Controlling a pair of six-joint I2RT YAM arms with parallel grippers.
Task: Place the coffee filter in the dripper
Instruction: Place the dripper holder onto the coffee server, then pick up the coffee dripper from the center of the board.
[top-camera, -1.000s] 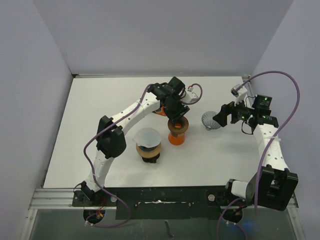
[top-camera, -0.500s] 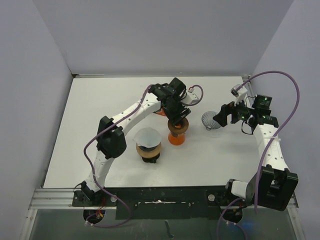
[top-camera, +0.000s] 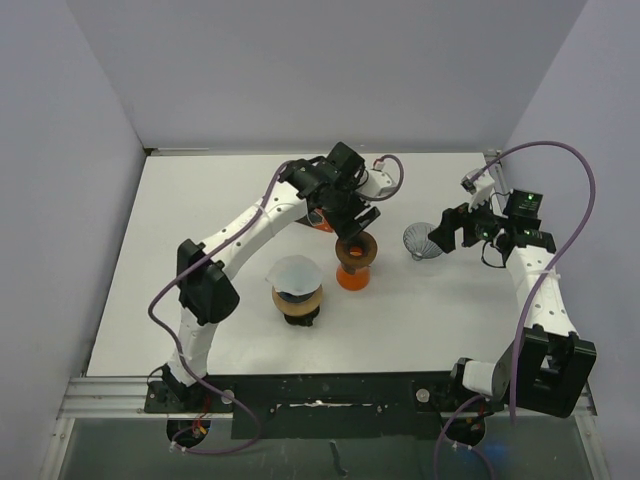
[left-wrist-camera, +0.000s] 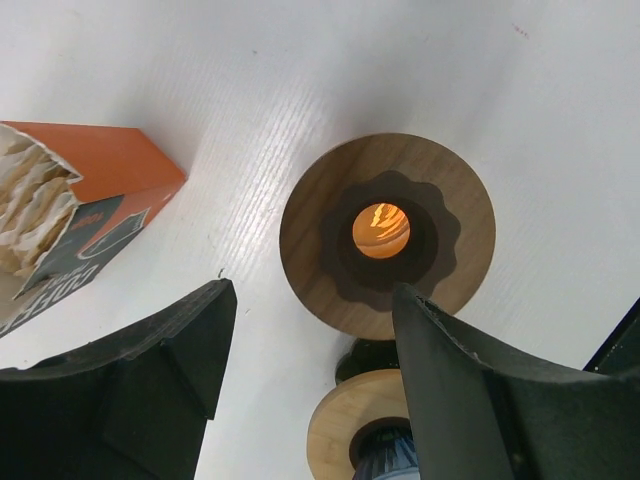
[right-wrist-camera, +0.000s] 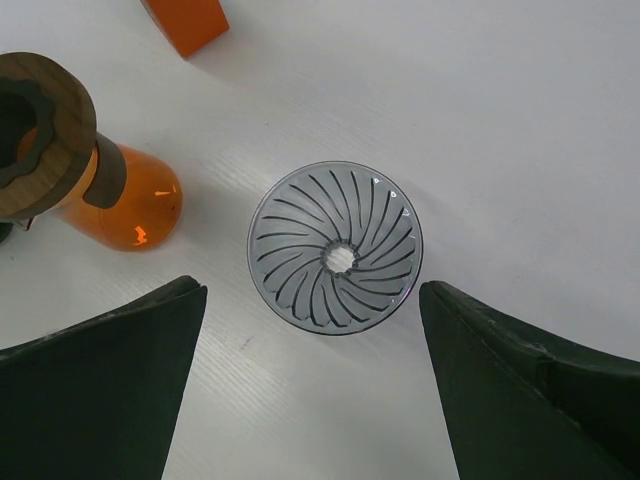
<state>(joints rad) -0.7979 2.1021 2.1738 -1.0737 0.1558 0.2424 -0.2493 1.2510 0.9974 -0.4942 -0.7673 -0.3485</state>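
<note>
The dripper (right-wrist-camera: 335, 248), a clear ribbed cone, stands on the table right of centre (top-camera: 420, 240). My right gripper (right-wrist-camera: 312, 295) hovers over it, open, its fingers on either side and apart from it (top-camera: 438, 232). Pale brown coffee filters (left-wrist-camera: 28, 205) fill an open orange box (top-camera: 320, 223). My left gripper (left-wrist-camera: 312, 300) is open and holds nothing. It hangs above an orange carafe with a wooden collar (left-wrist-camera: 388, 235), just beside the box (top-camera: 350, 212).
A second wooden-collared stand (top-camera: 297, 298) carrying a pale translucent cone (top-camera: 295, 272) sits in front of the carafe (top-camera: 355, 262). Grey walls close in the table on the left, back and right.
My left gripper's jaws have spread wider and it has lifted back a little from the carafe, its elbow swinging left. The right arm has stayed put.
</note>
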